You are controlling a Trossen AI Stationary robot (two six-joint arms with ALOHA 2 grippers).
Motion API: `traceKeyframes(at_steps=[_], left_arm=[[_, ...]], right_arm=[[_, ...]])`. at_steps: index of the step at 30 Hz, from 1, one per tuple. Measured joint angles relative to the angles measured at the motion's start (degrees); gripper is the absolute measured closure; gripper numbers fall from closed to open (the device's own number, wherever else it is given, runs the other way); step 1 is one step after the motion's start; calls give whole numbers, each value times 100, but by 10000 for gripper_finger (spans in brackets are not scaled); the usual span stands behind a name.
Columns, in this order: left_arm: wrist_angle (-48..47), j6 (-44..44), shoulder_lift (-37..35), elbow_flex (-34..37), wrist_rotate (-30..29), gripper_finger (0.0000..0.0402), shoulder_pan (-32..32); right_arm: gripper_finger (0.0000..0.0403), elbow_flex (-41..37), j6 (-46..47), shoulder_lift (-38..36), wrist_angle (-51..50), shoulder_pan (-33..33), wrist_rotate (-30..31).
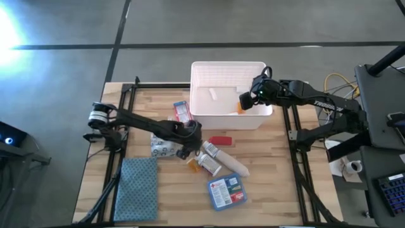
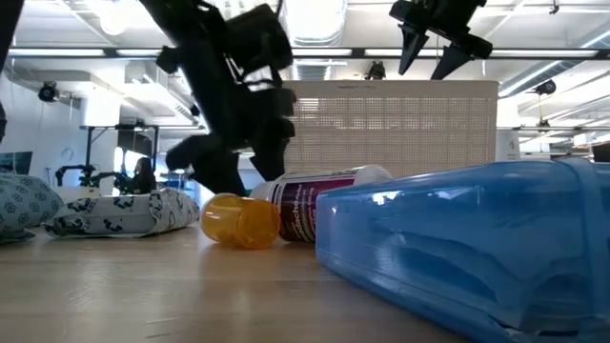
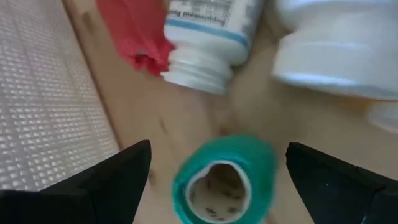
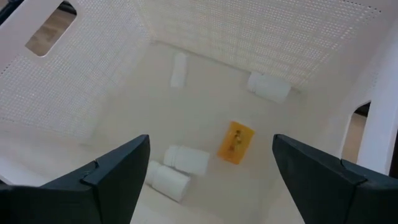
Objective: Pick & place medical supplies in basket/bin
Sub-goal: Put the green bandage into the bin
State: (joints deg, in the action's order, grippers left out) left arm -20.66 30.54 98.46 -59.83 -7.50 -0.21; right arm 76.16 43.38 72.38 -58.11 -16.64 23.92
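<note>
The white bin (image 1: 228, 69) stands at the table's far middle. My right gripper (image 1: 250, 98) hovers open above its right part; the right wrist view looks down on an orange vial (image 4: 236, 143) and several white bottles (image 4: 186, 158) on the bin's floor. My left gripper (image 3: 217, 171) is open near the table's middle (image 1: 190, 138), its fingers standing on either side of a green tape roll (image 3: 224, 180) without touching it. Close by lie a red tube (image 1: 220, 140), white bottles (image 1: 231, 166), an orange vial (image 1: 193, 166), a blue packet (image 1: 226, 191) and a red-white box (image 1: 181, 112).
A blue-grey folded cloth (image 1: 136, 189) lies at the near left. A patterned pouch (image 1: 163, 145) sits left of my left gripper. In the left wrist view the bin's perforated wall (image 3: 43, 93) is close beside the roll. Black frame rails (image 1: 123, 107) run along both table sides.
</note>
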Motion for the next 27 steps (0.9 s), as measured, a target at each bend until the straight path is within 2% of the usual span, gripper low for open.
traceKeyframes(at_steps=[5,8,19,22,27], left_arm=[[-798,48,142,-375,-49,54,117],[-993,24,159,-479,-35,71,129],[-1052,-138,159,-444,113,227,138],[-1653,-410,112,-642,146,254,117],[-3550,-1359,-167,-1400,96,267,16]], right_arm=[[74,-19,13,0,-8,0,0],[74,-34,11,0,-12,0,0],[74,-66,7,0,-7,0,7],[74,-66,6,0,-7,0,7],[74,-70,4,0,-2,0,9]])
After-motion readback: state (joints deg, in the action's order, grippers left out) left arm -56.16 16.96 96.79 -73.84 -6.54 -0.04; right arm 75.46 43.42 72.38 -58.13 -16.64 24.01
